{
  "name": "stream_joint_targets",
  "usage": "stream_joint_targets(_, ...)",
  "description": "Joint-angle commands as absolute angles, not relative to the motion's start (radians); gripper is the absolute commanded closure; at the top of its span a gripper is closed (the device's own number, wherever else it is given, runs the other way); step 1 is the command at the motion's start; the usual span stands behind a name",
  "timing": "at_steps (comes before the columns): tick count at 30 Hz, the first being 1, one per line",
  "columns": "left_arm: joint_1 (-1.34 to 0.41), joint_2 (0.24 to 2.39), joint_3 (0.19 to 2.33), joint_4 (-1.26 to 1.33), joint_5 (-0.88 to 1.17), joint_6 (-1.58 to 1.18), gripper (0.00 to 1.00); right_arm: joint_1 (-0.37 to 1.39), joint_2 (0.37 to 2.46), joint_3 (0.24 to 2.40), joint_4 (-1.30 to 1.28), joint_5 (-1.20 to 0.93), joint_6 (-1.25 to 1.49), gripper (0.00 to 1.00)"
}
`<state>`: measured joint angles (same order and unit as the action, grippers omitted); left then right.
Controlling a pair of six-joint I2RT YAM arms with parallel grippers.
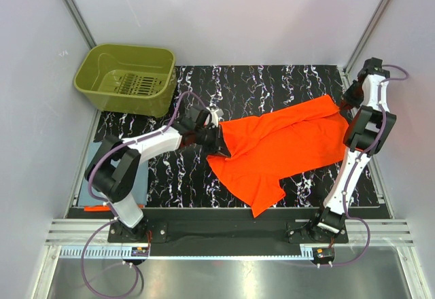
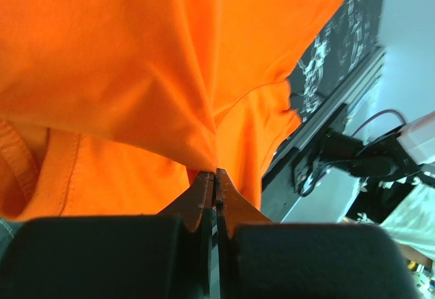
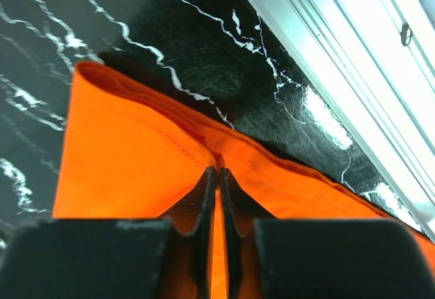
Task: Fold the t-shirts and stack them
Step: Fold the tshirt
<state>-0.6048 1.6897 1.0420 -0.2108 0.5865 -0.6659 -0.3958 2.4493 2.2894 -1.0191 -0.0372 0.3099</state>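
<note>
white walls (image 1: pixel 238 13) with metal corner posts close off the far side and both flanks. black mat (image 1: pixel 272 81) veined in white covers the table; the left arm hides its near-left part.

orange t-shirt (image 1: pixel 285 146) lies spread over the mat's right half, between the two grippers. one flap trails toward the near edge, and the far-right end is hidden behind the right arm.

olive-green basket (image 1: pixel 126 78) stands at the far-left corner, well apart from the shirt.

left gripper (image 1: pixel 216 143) is clamped on the shirt's left edge. in its wrist view the tips (image 2: pixel 215 174) meet with bunched cloth pinched between them, and the collar seam is cut off at the frame's left. right gripper (image 1: pixel 343 105) is clamped on a hemmed fold at the far right, cloth showing between its fingers (image 3: pixel 218 171).

pale blue-grey patch (image 1: pixel 141 183) shows beside the left arm, mostly covered; i cannot tell what it is.
</note>
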Motion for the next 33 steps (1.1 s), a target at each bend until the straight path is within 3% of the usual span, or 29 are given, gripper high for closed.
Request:
stream_joint_targets(1,-0.607,1.697,1.042,-0.277,0.601,-0.62,0.94,-0.403,2.468,2.31,-1.028,-0.005,0.291,0.86)
stream_joint_targets(2,-0.607,1.698,1.058,-0.299,0.6,-0.603,0.88,-0.403,2.465,2.298,-1.031,-0.006,0.288,0.83)
stream_joint_targets(4,-0.609,1.684,1.075,-0.38,0.562,-0.545,0.66,-0.405,2.456,2.278,-1.041,-0.005,0.273,0.73)
stream_joint_targets(5,-0.607,1.655,1.083,-0.406,0.546,-0.517,0.61,-0.403,2.436,2.267,-1.042,0.038,0.267,0.62)
stream_joint_targets(10,-0.565,1.588,1.21,-0.575,0.399,-0.345,0.32,-0.403,2.365,2.256,-1.008,0.074,0.255,0.35)
stream_joint_targets(12,-0.522,1.612,1.276,-0.6,0.387,-0.305,0.29,-0.399,2.361,2.284,-0.958,0.003,0.271,0.27)
stream_joint_targets(18,-0.4,1.804,1.448,-0.633,0.362,-0.224,0.25,-0.388,2.476,2.413,-0.93,-0.192,0.241,0.2)
stream_joint_targets(26,-0.344,2.022,1.589,-0.641,0.342,-0.227,0.27,-0.399,2.626,2.578,-0.908,-0.307,0.141,0.19)
stream_joint_targets(33,-0.325,2.062,1.591,-0.635,0.271,-0.304,0.26,-0.394,2.654,2.557,-0.89,-0.356,0.134,0.21)
